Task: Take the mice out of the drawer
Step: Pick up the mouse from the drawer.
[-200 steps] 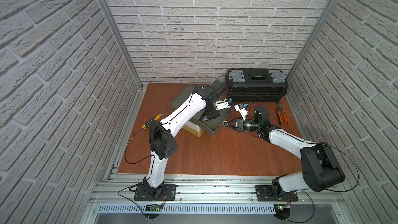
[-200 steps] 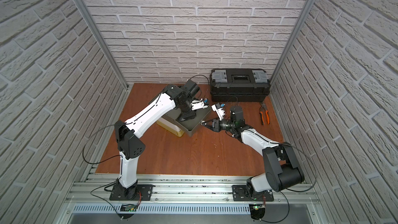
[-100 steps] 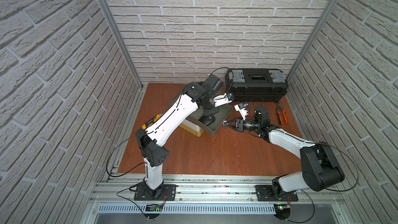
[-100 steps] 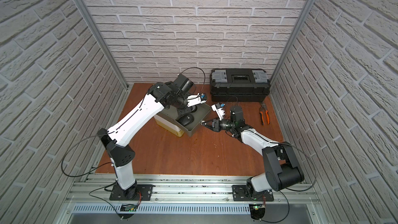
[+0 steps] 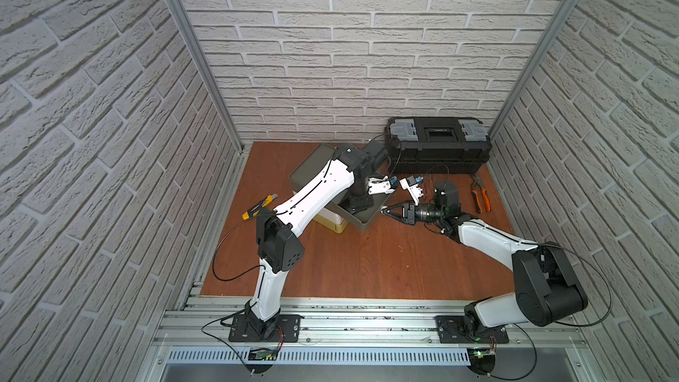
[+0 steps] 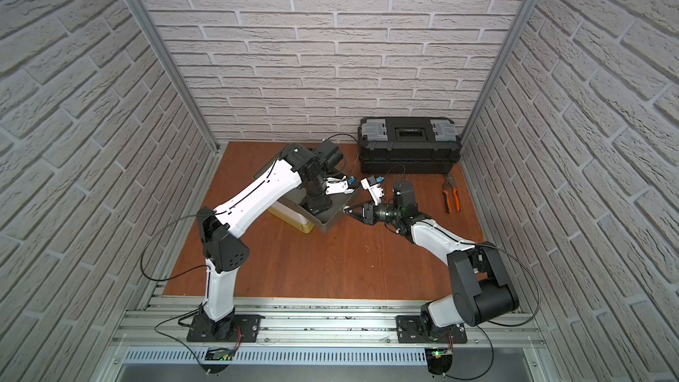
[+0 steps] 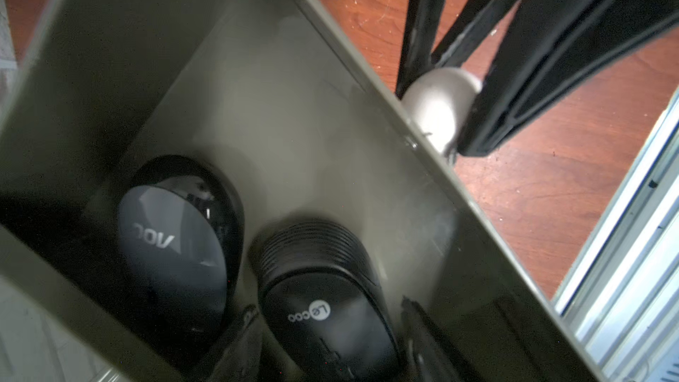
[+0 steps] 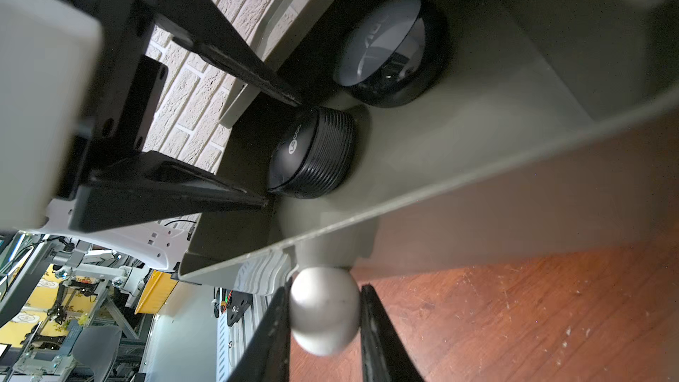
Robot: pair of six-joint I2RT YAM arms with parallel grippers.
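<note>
A robot lab cell: brick-patterned panels (image 5: 367,49), aluminium rail base (image 5: 367,321), other rigs (image 8: 55,306) beyond.

On the table (image 5: 367,262), the drawer (image 5: 362,220) sits just left of the middle in the back half, holding a first mouse (image 7: 323,303) and a second mouse (image 7: 176,237) side by side. The left hand (image 8: 280,150) straddles the first mouse; the right hand (image 8: 325,288) pinches the knob (image 8: 325,317) outside the drawer's wall. The toolbox (image 5: 437,145) fills the back right corner, pliers (image 5: 480,198) before it, knife (image 5: 259,207) by the left edge.
</note>
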